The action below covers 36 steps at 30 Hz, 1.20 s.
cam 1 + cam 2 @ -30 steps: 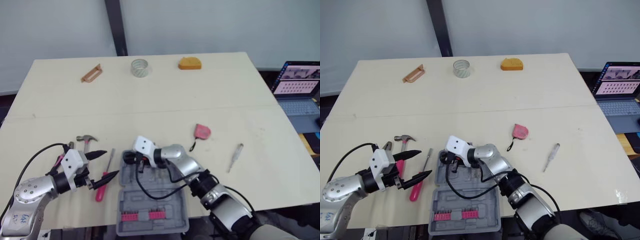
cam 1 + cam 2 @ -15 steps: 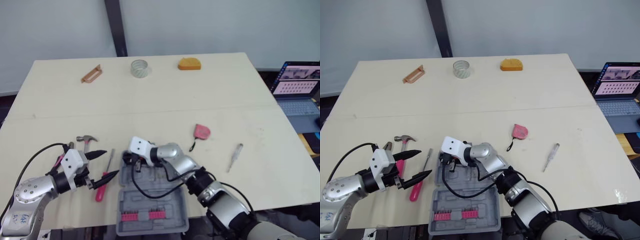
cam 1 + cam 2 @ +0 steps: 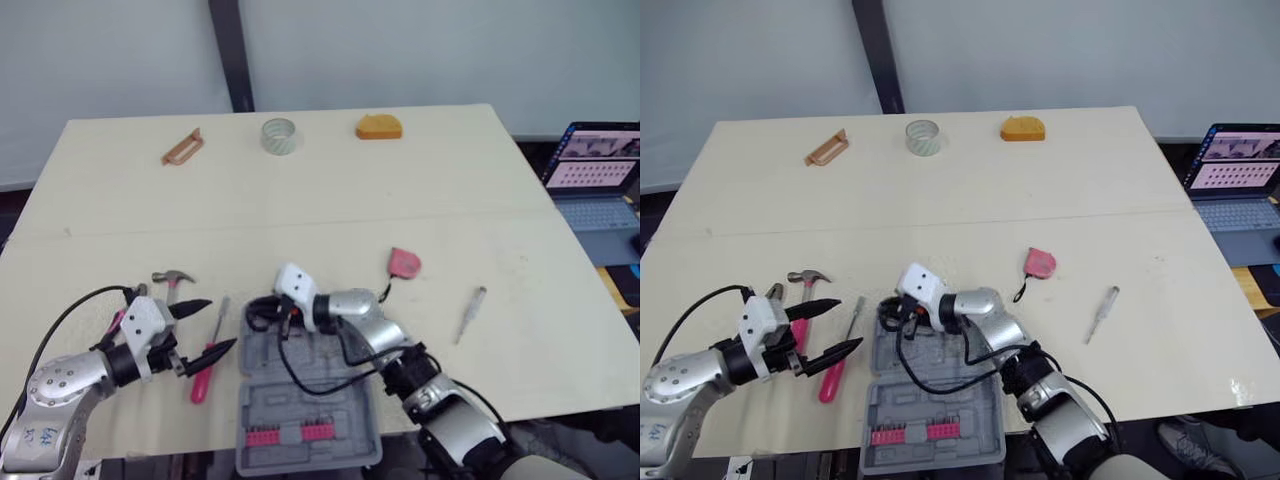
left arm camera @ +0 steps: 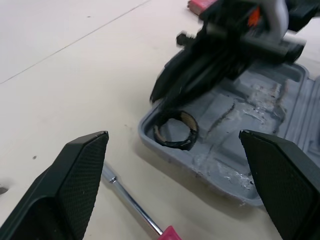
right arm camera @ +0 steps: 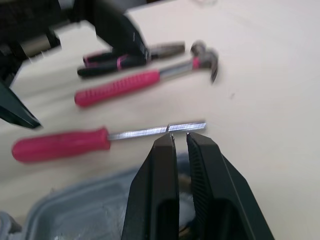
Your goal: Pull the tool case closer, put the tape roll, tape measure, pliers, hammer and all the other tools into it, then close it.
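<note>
The grey tool case (image 3: pixel 330 420) lies open near the table's front edge, with a black ring (image 4: pixel 175 131) in its far left corner. My right gripper (image 3: pixel 264 316) hovers over that corner with its fingers (image 5: pixel 200 165) shut and nothing visible between them. My left gripper (image 3: pixel 222 324) is open, just left of the case, over the red screwdriver (image 3: pixel 205 375). The hammer (image 3: pixel 172 281) and pliers (image 3: pixel 122 315) lie further left. The pink tape measure (image 3: pixel 404 263) and a pale screwdriver (image 3: pixel 470 313) lie to the right. The clear tape roll (image 3: pixel 279 135) stands at the far edge.
A brown handle-shaped tool (image 3: pixel 183 147) and an orange object (image 3: pixel 379 127) lie along the far edge beside the tape roll. A row of pink bits (image 3: pixel 290 433) sits in the case's near half. A laptop (image 3: pixel 600 180) stands off the table's right side.
My right gripper swung left along the case's far corner, then back right. The case slid slightly toward the front edge. The left gripper stayed put.
</note>
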Each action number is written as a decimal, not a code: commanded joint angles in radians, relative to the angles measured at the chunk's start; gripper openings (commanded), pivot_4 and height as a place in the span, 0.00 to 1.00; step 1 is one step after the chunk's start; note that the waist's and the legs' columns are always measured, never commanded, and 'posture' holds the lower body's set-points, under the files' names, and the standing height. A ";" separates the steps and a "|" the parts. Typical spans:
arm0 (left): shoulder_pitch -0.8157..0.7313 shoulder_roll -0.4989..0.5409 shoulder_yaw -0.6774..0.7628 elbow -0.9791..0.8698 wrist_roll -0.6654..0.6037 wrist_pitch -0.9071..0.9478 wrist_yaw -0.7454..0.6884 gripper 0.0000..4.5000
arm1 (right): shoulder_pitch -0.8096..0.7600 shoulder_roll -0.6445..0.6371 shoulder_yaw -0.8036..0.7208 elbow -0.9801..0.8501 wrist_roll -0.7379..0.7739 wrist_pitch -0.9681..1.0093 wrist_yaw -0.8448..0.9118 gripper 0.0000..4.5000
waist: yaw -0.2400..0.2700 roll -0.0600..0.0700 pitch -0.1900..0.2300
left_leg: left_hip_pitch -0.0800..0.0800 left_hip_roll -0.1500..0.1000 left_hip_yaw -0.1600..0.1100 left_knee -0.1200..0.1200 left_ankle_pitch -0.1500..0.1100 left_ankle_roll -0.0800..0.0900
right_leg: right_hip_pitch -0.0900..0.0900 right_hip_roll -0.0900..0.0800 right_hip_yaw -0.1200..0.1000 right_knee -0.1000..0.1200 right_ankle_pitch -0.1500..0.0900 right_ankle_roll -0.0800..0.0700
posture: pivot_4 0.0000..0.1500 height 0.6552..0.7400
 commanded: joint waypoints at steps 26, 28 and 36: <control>0.254 0.153 0.588 0.531 -0.002 -0.079 -0.082 1.00 | 0.611 -0.913 -0.763 -0.151 0.312 0.250 0.198 0.98 | 0.032 -0.003 0.000 | 0.001 0.001 0.010 0.000 -0.004 0.003 | 0.000 0.000 0.001 -0.007 0.000 -0.001 | 1.00 1.00; 0.246 0.158 0.587 0.573 0.003 -0.098 -0.075 1.00 | 0.613 -0.914 -0.771 -0.103 0.301 0.214 0.188 0.98 | 0.032 -0.003 0.000 | 0.001 0.001 0.011 0.000 -0.004 0.003 | 0.000 0.000 0.001 -0.007 0.000 -0.001 | 1.00 1.00; 0.229 0.155 0.562 0.601 0.000 -0.128 -0.073 1.00 | 0.590 -0.912 -0.760 -0.009 0.290 0.142 0.191 0.98 | 0.031 -0.003 0.000 | 0.001 0.002 0.012 0.000 -0.004 0.003 | 0.000 -0.001 0.001 -0.006 0.000 -0.001 | 1.00 1.00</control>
